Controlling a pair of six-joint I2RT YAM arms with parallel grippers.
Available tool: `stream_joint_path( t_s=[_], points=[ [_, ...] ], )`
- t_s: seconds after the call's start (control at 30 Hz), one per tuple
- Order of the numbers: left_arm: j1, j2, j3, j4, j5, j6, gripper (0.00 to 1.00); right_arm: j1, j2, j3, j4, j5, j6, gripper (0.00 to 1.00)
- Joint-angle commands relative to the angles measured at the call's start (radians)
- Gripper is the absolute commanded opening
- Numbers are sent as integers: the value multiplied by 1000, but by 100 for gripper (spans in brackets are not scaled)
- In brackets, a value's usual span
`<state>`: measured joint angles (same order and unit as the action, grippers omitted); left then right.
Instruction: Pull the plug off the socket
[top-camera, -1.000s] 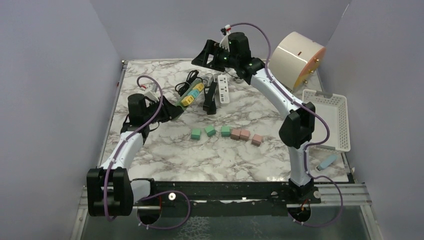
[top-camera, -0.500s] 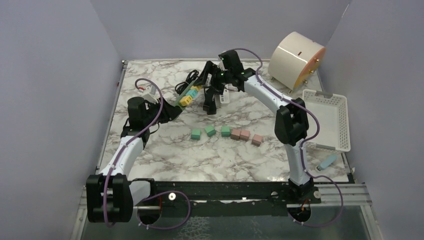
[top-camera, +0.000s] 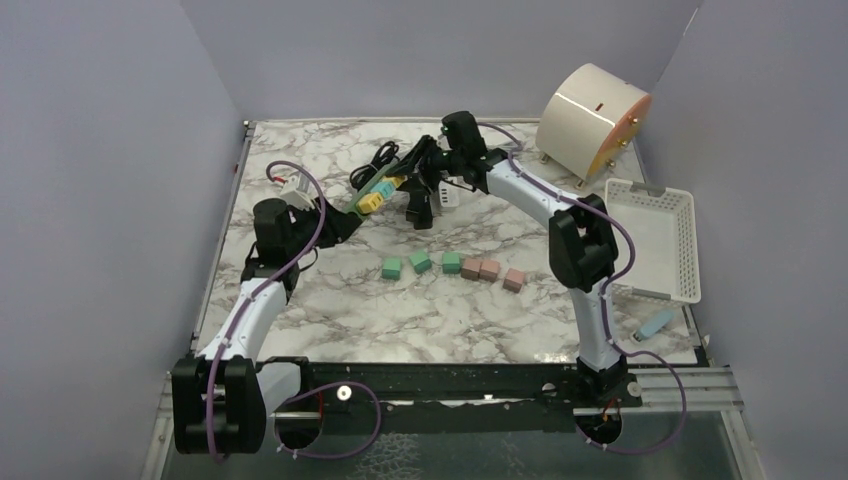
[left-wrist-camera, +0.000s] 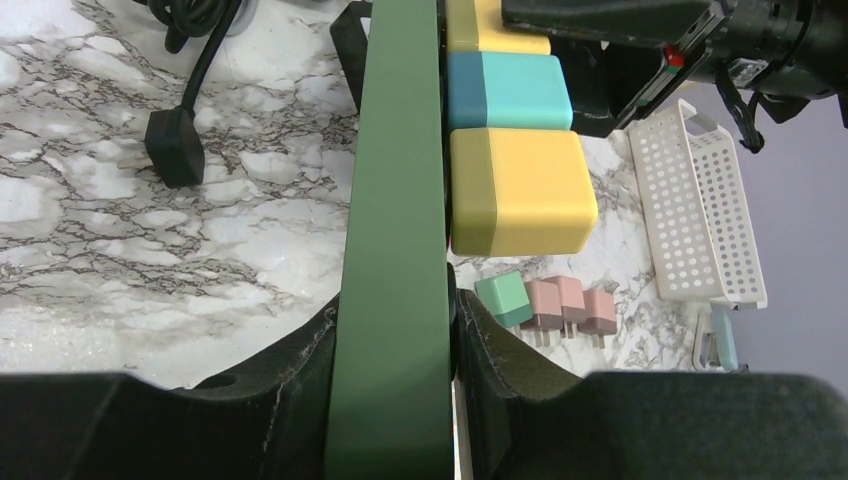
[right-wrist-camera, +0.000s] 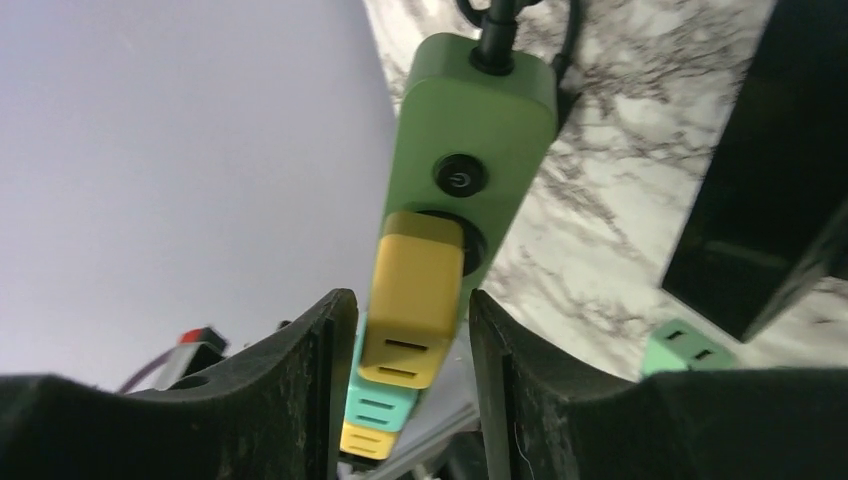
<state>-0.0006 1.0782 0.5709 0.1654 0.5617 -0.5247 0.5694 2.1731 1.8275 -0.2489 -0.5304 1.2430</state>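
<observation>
Toward the middle of the desk's far edge lies the green power strip (left-wrist-camera: 395, 150), its near end pinched edge-on by the left gripper (left-wrist-camera: 397, 305). The right gripper (right-wrist-camera: 412, 312) straddles the yellow plug (right-wrist-camera: 420, 265) seated beside the switch (right-wrist-camera: 457, 178), fingers spread close on either side.

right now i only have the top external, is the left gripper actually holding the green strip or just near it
Observer: holding it. In the left wrist view the left gripper is shut on the green power strip, a finger on each side.
Operator: which plug is the right one lined up on
Observer: the right wrist view shows the right gripper open, its fingers either side of the yellow plug nearest the switch.
</observation>
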Motion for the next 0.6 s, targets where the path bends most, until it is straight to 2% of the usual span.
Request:
stream_joint_path(
  t_s=[0.0,0.1,0.23,0.3,0.37,0.47,0.5,0.57],
  points=[
    [3,-39,-4,120,-16,-10,0,6,31,16,108,-82,107,48],
    [2,-39,-7,130,-6,-13,0,7,51,59,79,-77,88,45],
    [2,-34,-10,140,27,-17,0,7,98,137,91,-110,58,12],
    [2,-26,-10,137,58,-17,0,8,152,222,149,-186,22,1],
    [2,-5,5,105,100,1,0,11,233,388,105,-258,-43,1],
    [2,53,41,42,179,32,0,19,340,625,-36,-287,-148,1],
    [2,73,51,23,203,38,0,18,341,636,-23,-295,-156,1],
    [1,106,62,1,243,43,12,20,317,587,50,-316,-154,1]
  ],
)
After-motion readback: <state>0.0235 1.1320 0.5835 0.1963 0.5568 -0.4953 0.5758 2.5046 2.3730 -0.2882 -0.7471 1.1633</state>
